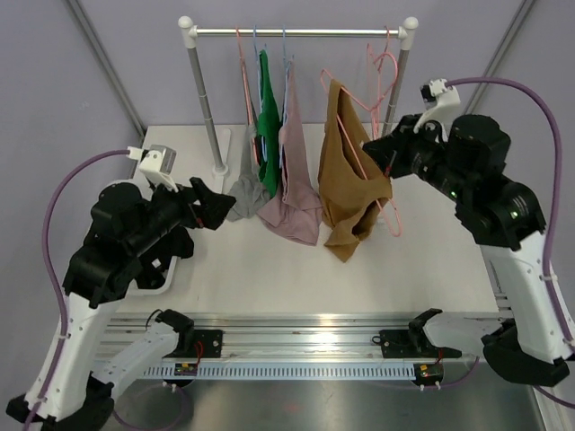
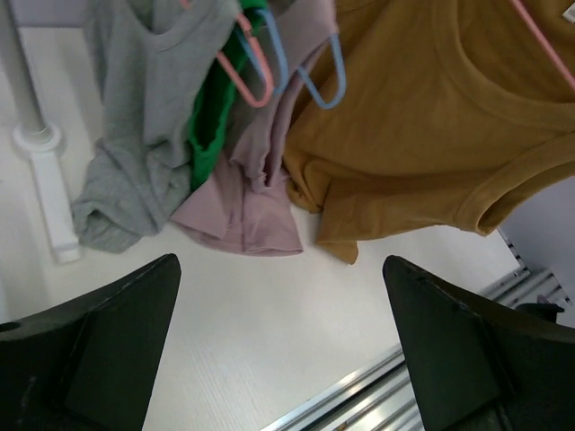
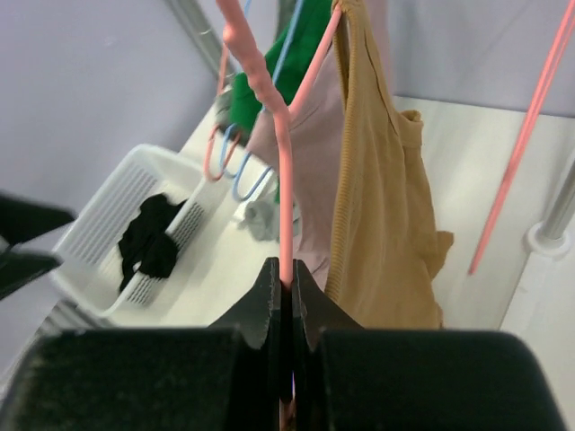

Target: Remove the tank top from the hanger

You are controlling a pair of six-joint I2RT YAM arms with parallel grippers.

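Note:
The brown tank top hangs on a pink hanger, tilted and off the rail, its hem touching the table. My right gripper is shut on the hanger's wire, seen close in the right wrist view with the hanger rising from the jaws and the tank top draped to its right. My left gripper is open and empty, low at the left beside the grey garment; in its wrist view the tank top is above and apart.
The clothes rail holds grey, green and mauve garments and empty pink hangers. A white basket with a black garment sits at the table's left.

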